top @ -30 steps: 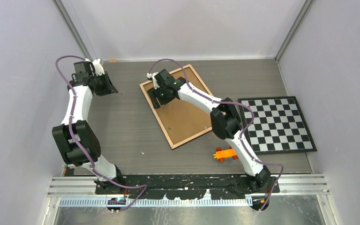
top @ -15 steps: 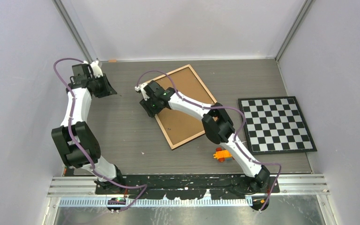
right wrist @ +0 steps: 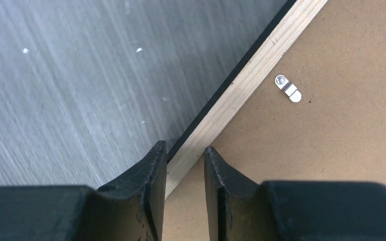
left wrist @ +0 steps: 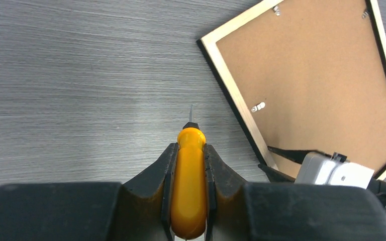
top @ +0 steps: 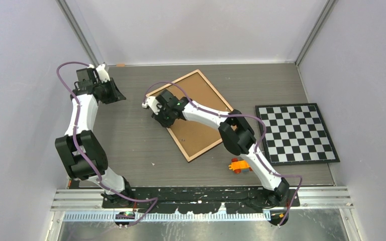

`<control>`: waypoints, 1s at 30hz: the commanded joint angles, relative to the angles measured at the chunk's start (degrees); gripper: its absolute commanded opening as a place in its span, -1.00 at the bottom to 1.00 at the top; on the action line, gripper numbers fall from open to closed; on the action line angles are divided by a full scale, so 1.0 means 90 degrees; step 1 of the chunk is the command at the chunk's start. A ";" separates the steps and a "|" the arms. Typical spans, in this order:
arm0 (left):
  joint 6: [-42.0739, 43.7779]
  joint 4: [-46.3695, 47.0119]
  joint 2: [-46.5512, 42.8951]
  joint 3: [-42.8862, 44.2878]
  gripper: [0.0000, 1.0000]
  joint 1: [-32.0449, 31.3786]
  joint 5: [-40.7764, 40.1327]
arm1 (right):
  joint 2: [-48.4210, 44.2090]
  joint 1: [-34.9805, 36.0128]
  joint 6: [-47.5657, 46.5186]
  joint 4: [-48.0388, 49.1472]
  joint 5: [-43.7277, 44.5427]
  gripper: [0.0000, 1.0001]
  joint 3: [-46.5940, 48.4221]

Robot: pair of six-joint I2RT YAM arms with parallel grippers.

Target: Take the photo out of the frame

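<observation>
My right gripper [right wrist: 185, 168] straddles the frame [right wrist: 264, 55] rim lengthwise, nearly closed; whether it pinches I cannot tell; left gripper [left wrist: 189, 150] clenches a screwdriver [left wrist: 190, 196].

Frame [top: 196, 135]: brown board back, light wooden rim, thin black outer edge; small silver clip [right wrist: 287, 88].
Surface [top: 130, 140]: grey, fine streaked grain.
Mat [top: 296, 133], right: black-and-white checkerboard, black border.
Screwdriver [left wrist: 190, 191]: orange-yellow handle, black collar.
Toy [top: 240, 165], near right: orange.
Left arm [top: 83, 113], right arm [top: 206, 114]: white links, black joints.
</observation>
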 commanded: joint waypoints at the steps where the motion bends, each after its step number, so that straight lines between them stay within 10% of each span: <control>1: -0.0094 0.0267 0.0076 0.0360 -1.00 0.0048 0.0258 | 0.0193 0.0275 -0.1895 -0.1178 -0.0247 -0.98 -0.0165; 15: -0.0017 0.0182 0.0118 0.0564 -1.00 0.0051 0.0194 | -0.0590 -0.0124 -0.4674 -0.2534 -0.1276 -0.99 -0.0017; 24: -0.0050 0.0224 0.0096 0.0438 -1.00 0.0043 0.0184 | -0.1053 0.0081 -0.4372 -0.2862 -0.1933 -0.97 -0.0506; 30: -0.0038 0.0225 0.0108 0.0455 -1.00 0.0046 0.0218 | -0.1387 -0.0515 -0.1455 -0.1810 -0.1703 0.08 -0.0135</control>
